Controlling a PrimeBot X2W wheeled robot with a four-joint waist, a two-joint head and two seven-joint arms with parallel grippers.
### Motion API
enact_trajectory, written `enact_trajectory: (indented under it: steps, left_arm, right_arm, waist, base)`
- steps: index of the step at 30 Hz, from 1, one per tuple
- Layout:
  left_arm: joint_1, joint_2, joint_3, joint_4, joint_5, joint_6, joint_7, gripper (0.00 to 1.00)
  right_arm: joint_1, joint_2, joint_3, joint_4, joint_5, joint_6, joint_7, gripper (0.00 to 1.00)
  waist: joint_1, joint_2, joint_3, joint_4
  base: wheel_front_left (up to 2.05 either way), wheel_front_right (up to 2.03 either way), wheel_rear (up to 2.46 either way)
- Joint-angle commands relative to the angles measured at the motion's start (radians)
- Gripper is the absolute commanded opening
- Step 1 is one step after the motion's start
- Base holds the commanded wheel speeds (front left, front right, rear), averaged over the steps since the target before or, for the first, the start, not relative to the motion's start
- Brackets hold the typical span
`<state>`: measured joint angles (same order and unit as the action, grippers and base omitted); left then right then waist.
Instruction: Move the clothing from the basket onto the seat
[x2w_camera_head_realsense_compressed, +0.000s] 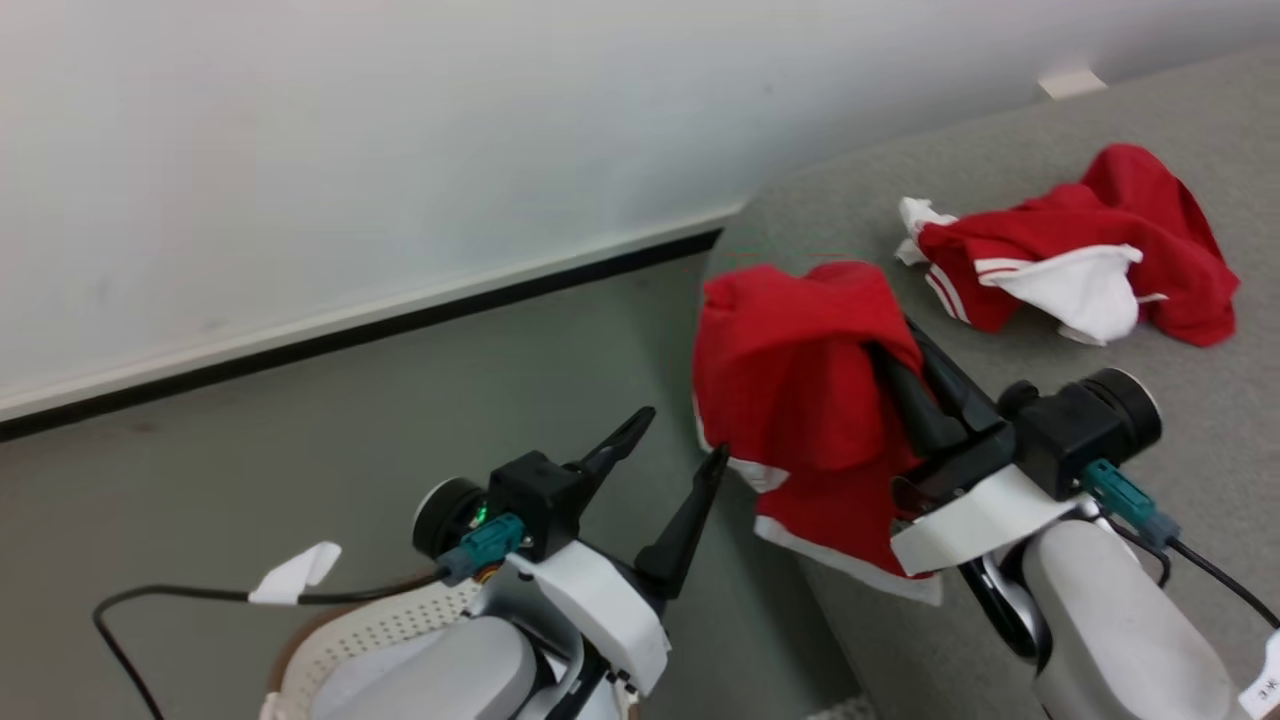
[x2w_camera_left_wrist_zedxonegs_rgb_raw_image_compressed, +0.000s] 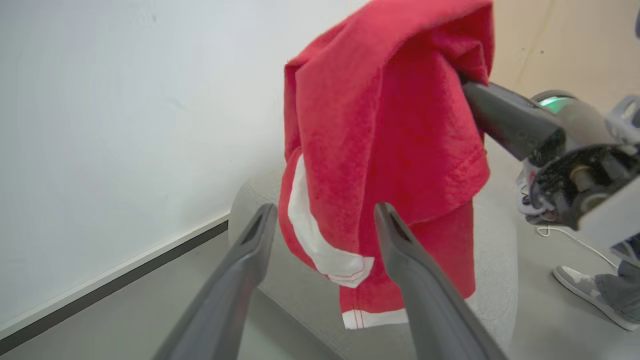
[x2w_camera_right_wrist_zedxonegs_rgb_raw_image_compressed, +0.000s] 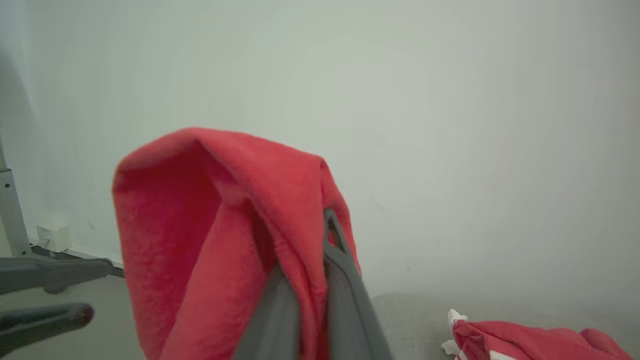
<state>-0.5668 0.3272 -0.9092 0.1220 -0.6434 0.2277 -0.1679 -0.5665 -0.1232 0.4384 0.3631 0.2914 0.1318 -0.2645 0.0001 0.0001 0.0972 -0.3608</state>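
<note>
In the head view, the right claw (x2w_camera_head_realsense_compressed: 900, 375) was pinching a red garment (x2w_camera_head_realsense_compressed: 790, 370) with white trim. The garment hung draped over the claw's dark fingers at the rounded end of the grey seat (x2w_camera_head_realsense_compressed: 1150, 130), and whether its hem touched the upholstery could not be told. The second red garment (x2w_camera_head_realsense_compressed: 1090, 250) lay crumpled farther back on the seat, well apart from the first. The left claw (x2w_camera_head_realsense_compressed: 682, 435) stood spread over the floor (x2w_camera_head_realsense_compressed: 350, 430), and the cream basket (x2w_camera_head_realsense_compressed: 380, 625) showed its perforated wall beneath that arm. The right wrist view made plain the fabric caught between the two pressed-together fingers, and showed a wall socket (x2w_camera_right_wrist_zedxonegs_rgb_raw_image_compressed: 54, 235). The left wrist view added a person's shoe (x2w_camera_left_wrist_zedxonegs_rgb_raw_image_compressed: 580, 282) on the floor beside the seat.
</note>
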Motion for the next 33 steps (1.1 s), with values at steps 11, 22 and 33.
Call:
enact_trajectory:
  steps: [11,22,33]
  left_arm:
    - [-0.097,-0.013,-0.038,-0.012,0.058,-0.025,0.016,1.0]
    - [-0.239,-0.02,-0.041,-0.02,0.113,-0.057,0.032,1.0]
    - [-0.272,-0.038,-0.039,-0.005,0.119,-0.062,-0.012,1.0]
  right_arm:
    - [-0.003,-0.083,-0.202,-0.086,0.028,-0.002,0.0,0.0]
    - [-0.377,-0.303,-0.424,-0.008,0.02,-0.002,0.08,0.0]
    - [-0.547,-0.471,-0.723,0.408,-0.134,-0.002,0.055,0.0]
  waist:
    - [-0.0001,-0.0001,0.212,-0.049]
    - [-0.0001,-0.0001,0.453,0.079]
    - [-0.0001,-0.0001,0.545,0.184]
  base:
    - [0.0,0.0,0.0]
    - [0.0,0.0,0.0]
    - [0.0,0.0,0.0]
